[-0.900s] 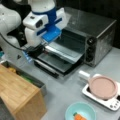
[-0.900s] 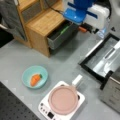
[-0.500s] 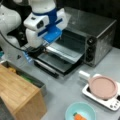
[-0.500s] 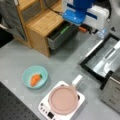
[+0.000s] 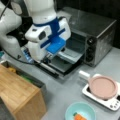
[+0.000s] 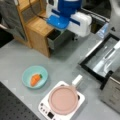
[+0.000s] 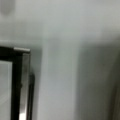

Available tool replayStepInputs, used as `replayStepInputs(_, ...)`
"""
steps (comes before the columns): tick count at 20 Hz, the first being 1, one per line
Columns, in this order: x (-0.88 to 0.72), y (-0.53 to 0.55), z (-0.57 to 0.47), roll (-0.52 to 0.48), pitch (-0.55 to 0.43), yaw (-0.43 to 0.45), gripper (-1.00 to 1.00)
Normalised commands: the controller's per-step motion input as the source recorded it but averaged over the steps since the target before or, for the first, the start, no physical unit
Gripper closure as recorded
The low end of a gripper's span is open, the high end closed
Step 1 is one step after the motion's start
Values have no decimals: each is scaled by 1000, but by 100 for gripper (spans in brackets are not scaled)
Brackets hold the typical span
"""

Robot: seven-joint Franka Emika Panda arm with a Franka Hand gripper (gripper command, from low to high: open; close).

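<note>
White-and-blue robot gripper point(image 5: 48, 56) hangs low over the lowered glass door point(image 5: 62, 62) of the silver toaster oven point(image 5: 97, 37); its jaws are fully open. In a front view, the pink pan point(image 6: 63, 99) on the white hob point(image 6: 45, 107) lies right of the carrot point(image 6: 35, 79) in the teal bowl point(image 6: 25, 75).

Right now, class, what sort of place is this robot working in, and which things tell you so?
Probably a mock kitchen worktop: a toaster oven with its door open, a pink pan on a small hob, and a carrot in a bowl.
</note>
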Motion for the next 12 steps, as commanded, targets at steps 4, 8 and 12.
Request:
replayStepInputs(4, 1000, -393, 179, -38, 262, 97, -100)
replayStepInputs(8, 1000, -274, 162, -11, 281, 99, -100)
replayStepInputs(12, 970, -333, 74, 19, 278, 132, -100)
